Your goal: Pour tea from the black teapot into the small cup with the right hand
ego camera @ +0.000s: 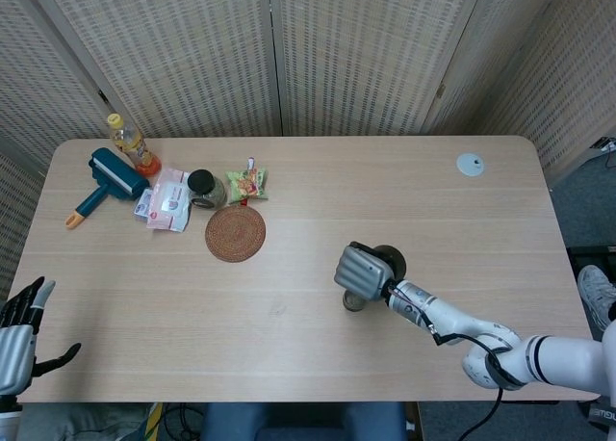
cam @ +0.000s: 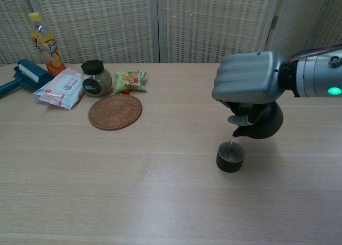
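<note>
Woven screens close off the back of the room, and a pale wooden desk (cam: 160,202) carries everything. Toward its near right part the right hand (cam: 247,83) grips the black teapot (cam: 263,122), its fingers wrapped around the pot from above, holding it lifted and tipped so the spout points down at the small cup (cam: 230,157). A thin stream of tea runs from the spout into the cup, which stands upright on the desk just below and to the left of the pot.

The teapot looks rigid and rounded, probably ceramic or iron, so likely weighty for its size and smooth enough to slip; a full wrap around the body or handle suits it, with slow wrist rotation so the liquid inside does not surge. The cup seems light and easy to nudge, and the spout should stay clear of its rim.

The left hand (ego camera: 17,330) hovers above the near left edge of the desk, released, fingers spread, holding nothing.
</note>
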Controlling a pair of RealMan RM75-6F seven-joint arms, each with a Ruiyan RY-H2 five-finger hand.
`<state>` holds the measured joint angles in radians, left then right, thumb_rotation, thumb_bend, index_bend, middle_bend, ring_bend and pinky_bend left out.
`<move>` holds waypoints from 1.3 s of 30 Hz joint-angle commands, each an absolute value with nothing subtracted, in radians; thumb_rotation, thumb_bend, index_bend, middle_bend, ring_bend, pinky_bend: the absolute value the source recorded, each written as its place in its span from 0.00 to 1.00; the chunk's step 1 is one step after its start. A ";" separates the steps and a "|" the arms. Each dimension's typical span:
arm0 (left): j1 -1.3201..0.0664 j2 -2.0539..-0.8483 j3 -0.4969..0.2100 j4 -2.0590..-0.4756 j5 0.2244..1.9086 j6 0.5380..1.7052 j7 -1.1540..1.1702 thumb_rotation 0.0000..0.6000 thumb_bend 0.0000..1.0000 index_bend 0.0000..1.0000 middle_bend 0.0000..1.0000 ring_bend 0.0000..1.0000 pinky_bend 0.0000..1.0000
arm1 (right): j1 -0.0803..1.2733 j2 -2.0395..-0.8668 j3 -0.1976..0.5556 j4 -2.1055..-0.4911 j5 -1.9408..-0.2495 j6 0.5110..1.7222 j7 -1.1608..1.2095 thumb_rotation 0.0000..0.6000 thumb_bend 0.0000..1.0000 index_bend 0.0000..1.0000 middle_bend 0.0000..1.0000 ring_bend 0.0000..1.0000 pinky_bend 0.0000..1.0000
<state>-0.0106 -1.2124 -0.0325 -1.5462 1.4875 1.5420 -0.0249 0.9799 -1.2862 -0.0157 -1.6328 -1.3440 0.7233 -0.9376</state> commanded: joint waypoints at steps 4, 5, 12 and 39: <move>-0.012 -1.212 -0.034 -1.547 1.487 1.541 -0.024 1.00 0.18 0.03 0.00 0.00 0.06 | 0.963 -1.293 -0.014 -1.634 -1.348 0.753 -0.904 0.60 0.48 0.99 0.96 0.82 0.74; -0.012 -1.212 -0.034 -1.548 1.488 1.540 -0.024 1.00 0.18 0.03 0.00 0.00 0.06 | 0.957 -1.294 -0.014 -1.632 -1.350 0.764 -0.892 0.60 0.48 0.99 0.96 0.82 0.74; -0.014 -1.210 -0.034 -1.552 1.490 1.540 -0.019 1.00 0.18 0.03 0.00 0.00 0.06 | 0.910 -1.305 -0.006 -1.622 -1.366 0.833 -0.788 0.60 0.48 0.99 0.96 0.82 0.74; -0.024 -1.208 -0.030 -1.571 1.495 1.525 0.004 1.00 0.18 0.03 0.00 0.00 0.06 | 0.762 -1.412 0.169 -1.430 -1.173 0.906 -0.134 0.69 0.22 0.99 0.93 0.81 0.74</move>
<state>-0.0240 -1.2082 -0.0305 -1.5711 1.4953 1.5255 0.0045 0.7642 -1.3931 0.1493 -1.4634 -1.1965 0.9290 -0.1652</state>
